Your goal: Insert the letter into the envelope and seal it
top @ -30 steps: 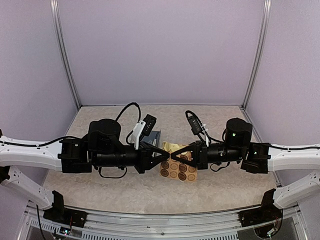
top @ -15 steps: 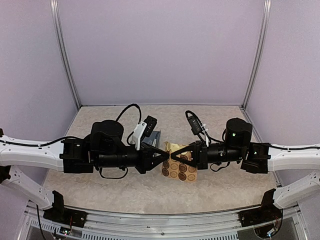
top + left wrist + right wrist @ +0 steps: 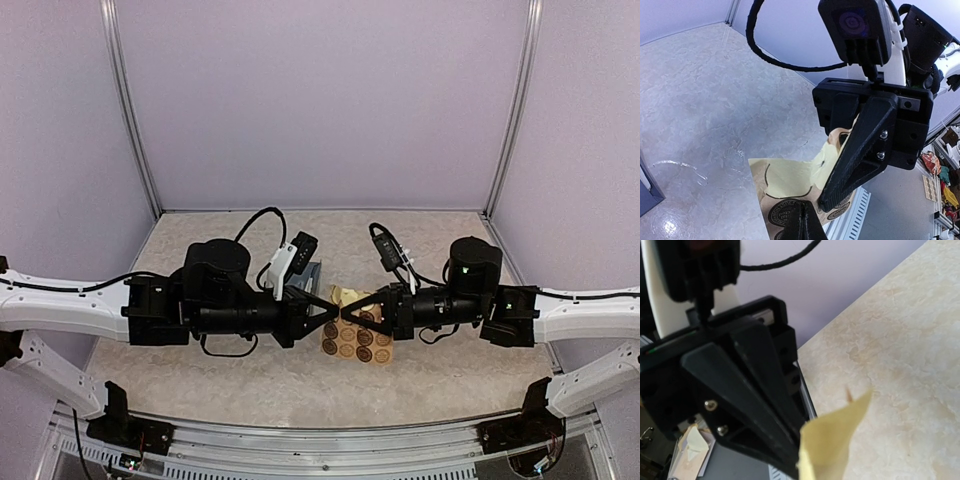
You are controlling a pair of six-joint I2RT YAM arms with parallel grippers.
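The tan sticker sheet (image 3: 360, 338) with round brown stickers is held up above mid-table. My left gripper (image 3: 335, 311) and right gripper (image 3: 347, 311) meet tip to tip at its upper left edge. In the left wrist view my left gripper (image 3: 802, 222) is shut, its tip on the sheet (image 3: 771, 212) over a round sticker. The right gripper (image 3: 827, 202) is shut on a pale yellow peeled layer (image 3: 790, 175) that curls up from the sheet. That layer (image 3: 832, 440) fills the bottom of the right wrist view. The slate-blue envelope (image 3: 312, 272) shows only as a corner behind the left wrist. The letter is out of view.
The envelope's dark corner (image 3: 646, 192) sits at the left edge of the left wrist view. The table's front rail (image 3: 320, 440) runs along the near edge. Lilac walls close off the back and both sides.
The left arm has shifted slightly right and the right gripper has barely moved. Both stay shut at the sheet's edge.
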